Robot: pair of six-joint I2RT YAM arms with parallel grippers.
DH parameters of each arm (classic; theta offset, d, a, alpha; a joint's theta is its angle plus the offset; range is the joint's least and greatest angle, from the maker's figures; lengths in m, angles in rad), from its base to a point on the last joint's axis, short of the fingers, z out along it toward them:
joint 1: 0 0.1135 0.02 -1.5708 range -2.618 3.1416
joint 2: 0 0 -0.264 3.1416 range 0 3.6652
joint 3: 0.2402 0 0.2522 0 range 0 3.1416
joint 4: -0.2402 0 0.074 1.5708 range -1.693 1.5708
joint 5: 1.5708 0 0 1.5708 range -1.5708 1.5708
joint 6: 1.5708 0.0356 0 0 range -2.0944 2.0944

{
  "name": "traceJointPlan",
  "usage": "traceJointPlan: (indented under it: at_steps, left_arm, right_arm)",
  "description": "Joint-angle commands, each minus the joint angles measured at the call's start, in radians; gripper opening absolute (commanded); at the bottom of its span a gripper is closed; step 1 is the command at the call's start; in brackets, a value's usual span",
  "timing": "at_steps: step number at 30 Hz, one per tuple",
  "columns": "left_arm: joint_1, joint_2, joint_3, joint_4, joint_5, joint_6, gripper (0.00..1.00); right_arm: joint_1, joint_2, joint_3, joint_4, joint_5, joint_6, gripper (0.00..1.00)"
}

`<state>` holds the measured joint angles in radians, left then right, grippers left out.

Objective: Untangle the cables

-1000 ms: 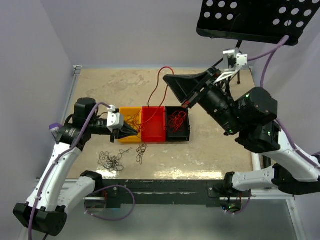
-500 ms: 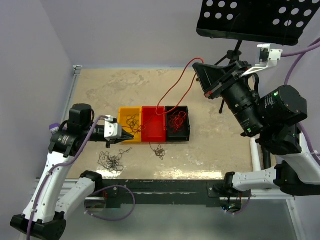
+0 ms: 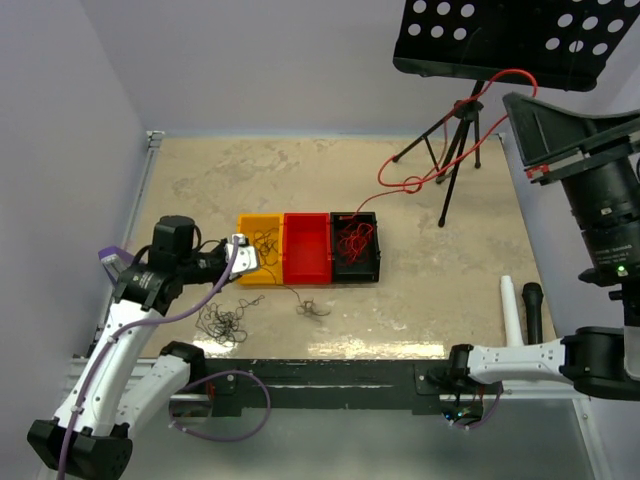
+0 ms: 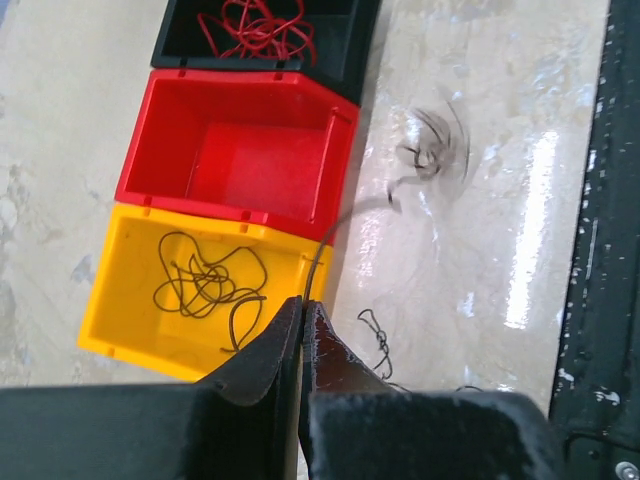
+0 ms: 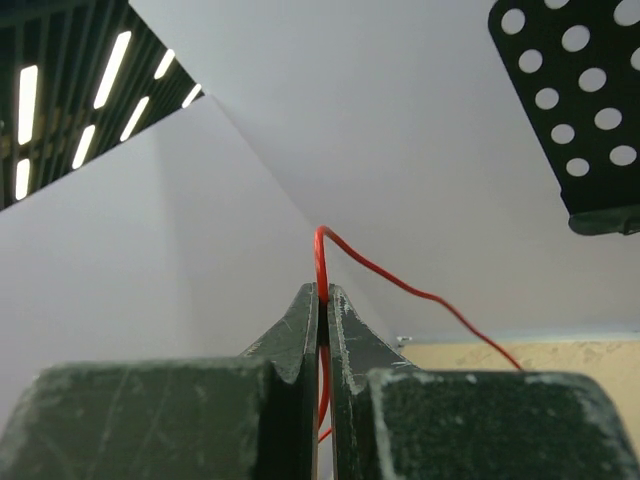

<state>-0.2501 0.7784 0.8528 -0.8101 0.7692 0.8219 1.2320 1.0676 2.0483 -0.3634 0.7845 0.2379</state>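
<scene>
Cable [image 5: 320,258], red, pinched in right pincer [image 5: 322,291]

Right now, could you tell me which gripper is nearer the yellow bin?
Left. The left gripper pinches a dark wire by the yellow bin; the right gripper holds a red wire high, far to its right.

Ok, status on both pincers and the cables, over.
Left pincer shut on dark wire trailing to a clump. Right pincer shut on red wire, held high, running from black bin. Red wire crosses tripod; possible snag.
</scene>
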Motion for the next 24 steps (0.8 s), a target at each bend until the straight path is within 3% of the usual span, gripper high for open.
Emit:
traceJointPlan:
  at_steps: [1, 12, 24]
  left_arm:
    - [-0.003, 0.022, -0.005, 0.072, -0.076, -0.021, 0.0]
    - [-0.003, 0.001, 0.123, 0.14, 0.14, -0.161, 0.0]
    - [-0.003, -0.039, 0.192, 0.245, 0.16, -0.297, 0.0]
  right_arm:
    - [0.001, 0.002, 0.012, 0.037, 0.035, -0.035, 0.0]
    - [0.001, 0.018, -0.135, 0.089, 0.101, -0.052, 0.0]
    - [-0.014, 0.057, -0.29, 0.167, 0.139, -0.049, 0.0]
